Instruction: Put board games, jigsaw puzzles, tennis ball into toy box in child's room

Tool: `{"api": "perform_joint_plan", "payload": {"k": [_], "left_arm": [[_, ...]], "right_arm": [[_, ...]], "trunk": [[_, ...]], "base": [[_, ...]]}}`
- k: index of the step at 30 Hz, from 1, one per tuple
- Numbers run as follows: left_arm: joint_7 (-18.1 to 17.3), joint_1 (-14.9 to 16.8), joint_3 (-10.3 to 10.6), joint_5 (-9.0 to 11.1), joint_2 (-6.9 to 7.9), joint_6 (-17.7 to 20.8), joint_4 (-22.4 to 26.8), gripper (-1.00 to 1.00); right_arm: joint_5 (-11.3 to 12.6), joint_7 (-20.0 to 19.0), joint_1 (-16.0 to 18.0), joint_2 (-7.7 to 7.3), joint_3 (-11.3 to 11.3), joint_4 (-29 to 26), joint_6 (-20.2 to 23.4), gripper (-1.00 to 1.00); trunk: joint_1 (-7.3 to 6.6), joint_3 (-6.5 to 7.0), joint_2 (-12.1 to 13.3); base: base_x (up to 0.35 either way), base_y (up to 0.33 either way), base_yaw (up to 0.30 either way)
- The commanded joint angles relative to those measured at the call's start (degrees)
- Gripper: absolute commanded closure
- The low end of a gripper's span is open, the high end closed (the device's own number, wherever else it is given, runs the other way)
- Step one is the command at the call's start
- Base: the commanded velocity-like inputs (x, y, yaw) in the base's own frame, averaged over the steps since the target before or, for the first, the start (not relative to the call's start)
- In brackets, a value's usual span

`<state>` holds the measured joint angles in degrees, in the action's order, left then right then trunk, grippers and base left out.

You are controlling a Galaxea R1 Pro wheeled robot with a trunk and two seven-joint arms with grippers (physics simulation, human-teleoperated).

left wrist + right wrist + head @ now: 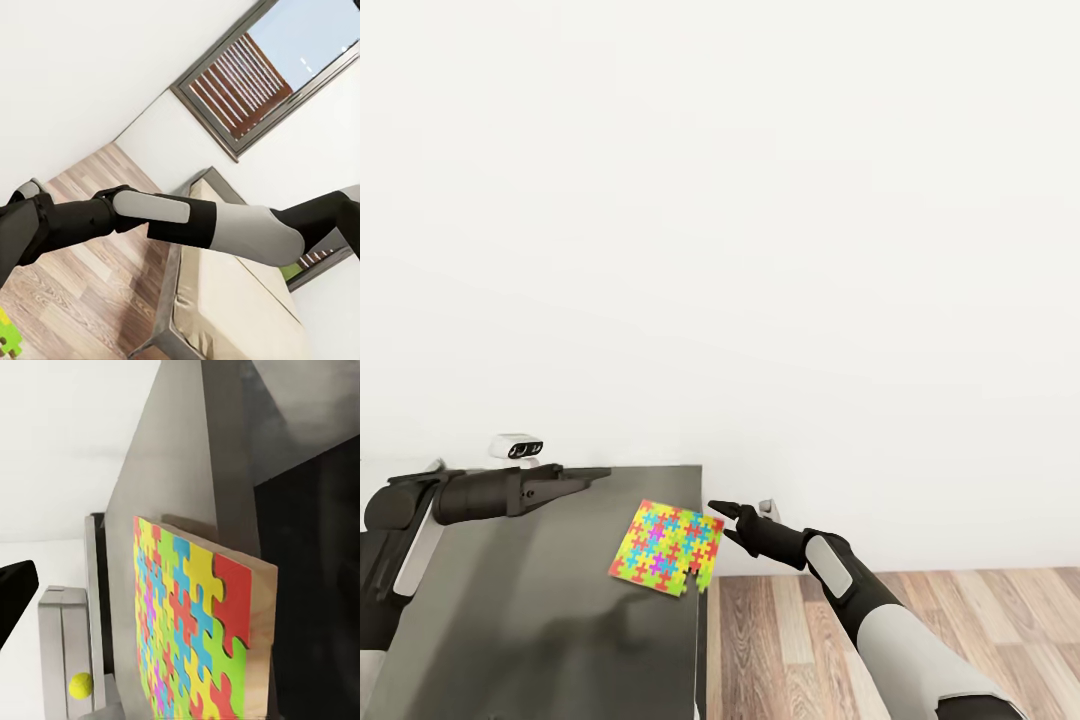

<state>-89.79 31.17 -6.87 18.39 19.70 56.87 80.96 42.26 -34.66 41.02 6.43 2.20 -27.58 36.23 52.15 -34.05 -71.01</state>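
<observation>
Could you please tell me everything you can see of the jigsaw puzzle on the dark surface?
The jigsaw puzzle is a thin, squarish sheet printed with interlocking pieces in yellow, blue, red, green and pink. In the right wrist view its edge looks like pale wood or board. It lies flat, turned at an angle, near the right edge of the dark grey cabinet top, its right side sticking out past that edge. The right gripper hovers just beside it, off the edge, not touching. It seems to be missing a piece at the near corner.
</observation>
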Motion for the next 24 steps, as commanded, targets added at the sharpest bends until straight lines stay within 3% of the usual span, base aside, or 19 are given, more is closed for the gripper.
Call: {"api": "perform_joint_plan", "payload": {"k": [1,8,24], "left_arm": [[-0.2,0.0,0.0,0.0,0.04,0.6,0.0,-1.00],[-0.2,0.0,0.0,0.0,0.05,0.7,0.0,-1.00],[-0.2,0.0,0.0,-0.1,0.05,0.7,0.0,-1.00]], "right_arm": [[0.3,0.0,0.0,-0.02,0.1,0.0,0.2,-1.00],[0.3,0.0,0.0,-0.02,0.1,0.0,0.2,-1.00],[0.3,0.0,0.0,-0.02,0.1,0.0,0.2,-1.00]], "trunk": [[-0.01,-0.05,0.0],[-0.01,-0.05,0.0],[-0.01,-0.05,0.0]], "base": [[-0.110,0.036,0.000],[-0.123,0.066,0.000],[-0.006,0.005,0.000]]}}
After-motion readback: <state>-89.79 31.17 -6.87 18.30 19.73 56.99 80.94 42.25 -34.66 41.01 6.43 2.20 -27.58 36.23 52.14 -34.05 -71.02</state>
